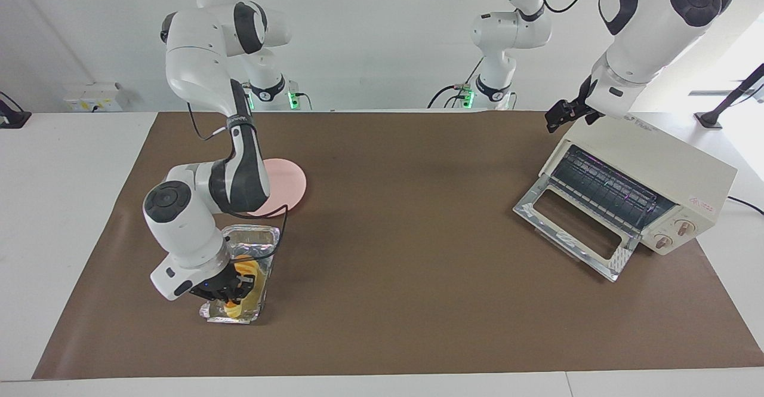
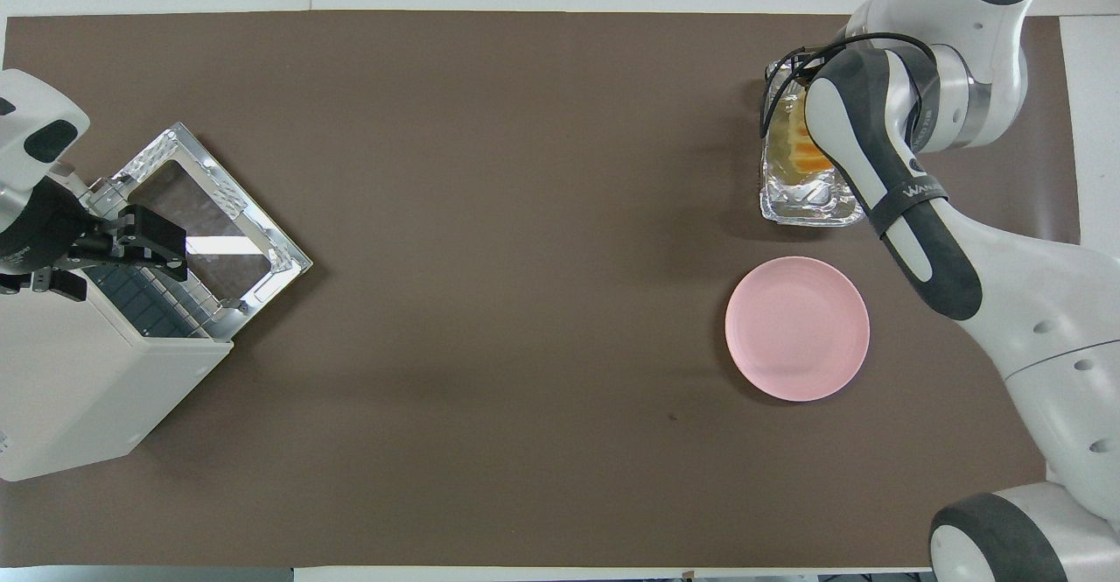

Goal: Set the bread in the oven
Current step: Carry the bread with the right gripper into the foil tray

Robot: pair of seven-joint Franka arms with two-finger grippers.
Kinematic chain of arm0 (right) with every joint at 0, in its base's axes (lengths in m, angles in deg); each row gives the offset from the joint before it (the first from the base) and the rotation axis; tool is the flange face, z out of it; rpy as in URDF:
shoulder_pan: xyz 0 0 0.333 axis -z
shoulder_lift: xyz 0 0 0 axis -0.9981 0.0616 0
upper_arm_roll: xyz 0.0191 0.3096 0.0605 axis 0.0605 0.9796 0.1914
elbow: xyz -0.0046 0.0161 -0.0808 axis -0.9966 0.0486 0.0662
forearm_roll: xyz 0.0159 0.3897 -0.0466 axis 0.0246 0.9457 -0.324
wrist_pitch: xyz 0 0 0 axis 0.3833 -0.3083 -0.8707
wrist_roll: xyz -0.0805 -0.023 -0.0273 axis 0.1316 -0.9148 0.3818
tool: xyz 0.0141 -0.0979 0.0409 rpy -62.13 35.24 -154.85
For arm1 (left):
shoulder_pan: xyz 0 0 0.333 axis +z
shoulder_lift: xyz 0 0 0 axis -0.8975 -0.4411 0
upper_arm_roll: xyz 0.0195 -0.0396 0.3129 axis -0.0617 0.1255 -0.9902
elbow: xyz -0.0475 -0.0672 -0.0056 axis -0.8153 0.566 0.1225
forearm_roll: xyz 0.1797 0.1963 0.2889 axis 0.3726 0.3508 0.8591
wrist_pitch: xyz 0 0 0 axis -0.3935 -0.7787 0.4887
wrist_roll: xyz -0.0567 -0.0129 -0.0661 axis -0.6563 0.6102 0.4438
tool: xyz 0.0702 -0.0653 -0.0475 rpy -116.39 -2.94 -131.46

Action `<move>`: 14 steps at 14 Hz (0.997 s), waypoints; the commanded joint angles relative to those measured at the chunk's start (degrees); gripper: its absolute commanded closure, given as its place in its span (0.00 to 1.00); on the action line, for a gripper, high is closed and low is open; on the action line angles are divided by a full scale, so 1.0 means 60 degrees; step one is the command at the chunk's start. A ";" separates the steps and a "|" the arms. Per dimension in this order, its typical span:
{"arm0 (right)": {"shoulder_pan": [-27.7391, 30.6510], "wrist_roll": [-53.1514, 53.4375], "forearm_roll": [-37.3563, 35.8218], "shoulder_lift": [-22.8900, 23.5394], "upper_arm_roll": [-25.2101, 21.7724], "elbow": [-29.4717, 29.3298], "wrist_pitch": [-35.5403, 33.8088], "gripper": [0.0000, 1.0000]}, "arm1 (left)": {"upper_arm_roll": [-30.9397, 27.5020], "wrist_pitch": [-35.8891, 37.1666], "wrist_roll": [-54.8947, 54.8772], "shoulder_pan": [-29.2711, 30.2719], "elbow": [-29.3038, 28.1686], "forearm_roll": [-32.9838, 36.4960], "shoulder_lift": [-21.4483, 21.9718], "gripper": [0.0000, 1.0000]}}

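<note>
Had right tool (image 1: 231, 289) low in foil tray (image 1: 262, 240), pinched on bread (image 1: 246, 274); bread inside tray, at right arm's end of worktop (image 1: 406, 301), well apart from oven (image 1: 650, 176). Judged bread light, soft, crushable; ridged crust gave some purchase, gentle pinch across mid-length seemed best. Tray looked flimsy, might lift or crumple. Oven door (image 1: 573, 230) down, rack bare. Left tool (image 1: 564, 113) spread, waiting over oven top. Plate (image 1: 292, 182) untouched.
</note>
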 commanded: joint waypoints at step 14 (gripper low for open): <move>0.0284 -0.0300 0.0194 -0.1078 0.0059 -0.0184 -0.2113 0.00 | 0.0002 -0.0049 -0.0040 0.0064 -0.0117 -0.0105 0.0114 0.00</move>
